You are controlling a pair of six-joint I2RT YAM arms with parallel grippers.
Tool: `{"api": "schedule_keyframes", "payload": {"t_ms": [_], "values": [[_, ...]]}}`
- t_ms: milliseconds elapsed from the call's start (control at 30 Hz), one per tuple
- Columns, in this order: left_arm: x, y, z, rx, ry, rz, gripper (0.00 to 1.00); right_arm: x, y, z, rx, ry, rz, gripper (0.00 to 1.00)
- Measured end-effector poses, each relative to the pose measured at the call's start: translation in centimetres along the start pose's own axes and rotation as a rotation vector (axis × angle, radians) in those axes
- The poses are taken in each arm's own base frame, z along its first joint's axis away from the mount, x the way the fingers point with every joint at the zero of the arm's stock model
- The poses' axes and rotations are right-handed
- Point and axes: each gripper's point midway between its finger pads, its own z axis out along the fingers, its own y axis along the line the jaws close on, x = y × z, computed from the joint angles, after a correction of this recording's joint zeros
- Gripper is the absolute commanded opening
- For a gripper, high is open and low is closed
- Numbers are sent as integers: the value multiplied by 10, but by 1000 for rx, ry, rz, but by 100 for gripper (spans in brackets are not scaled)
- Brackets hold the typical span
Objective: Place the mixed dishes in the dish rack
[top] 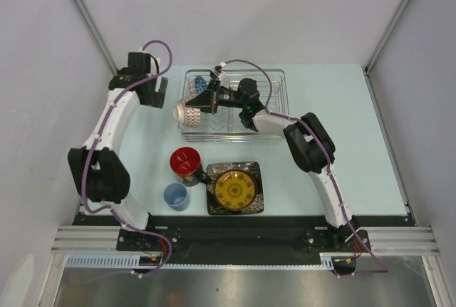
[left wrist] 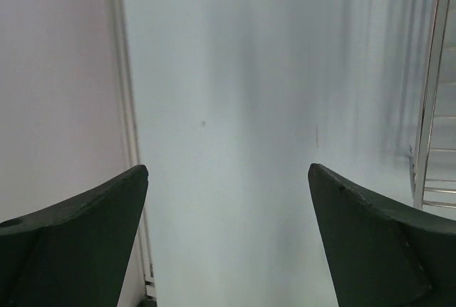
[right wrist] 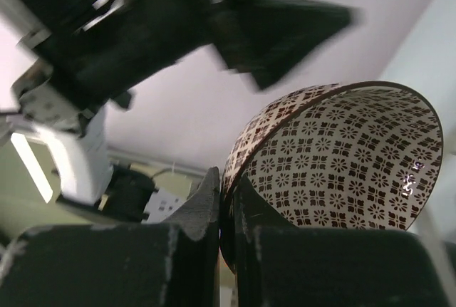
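My right jaws are clenched on the rim of the brown-patterned bowl (right wrist: 342, 157), which is tipped sideways over the left edge of the rack (top: 263, 72), with open grid just to its right. My left jaws gape, unloaded, over the tabletop (top: 356, 143) beside the rack.

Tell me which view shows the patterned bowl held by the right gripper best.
The right wrist view: the patterned bowl fills much of the frame, its rim pinched in the right gripper. The top external view shows it small, at the left end of the dish rack. The left wrist view shows none of it.
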Motion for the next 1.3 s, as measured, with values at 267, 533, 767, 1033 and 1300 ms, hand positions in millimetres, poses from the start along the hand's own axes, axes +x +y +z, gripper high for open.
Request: {"api": "schedule_keyframes", "payload": {"t_ms": [267,533,767,1033,1300], "values": [[20,-25,32,65,66,0,100,15,24,14,-87,87,-56,0],[22,-27,39,59,41,-6,100,-16,-12,-8,13,24,-56,0],[21,-27,39,62,36,-8,100,-28,-60,-14,109,3,-29,0],[16,-25,34,56,15,-13,100,-30,-107,-17,253,-31,-14,1],[21,-26,36,56,21,-11,100,-34,-119,-11,338,-34,-105,76]]}}
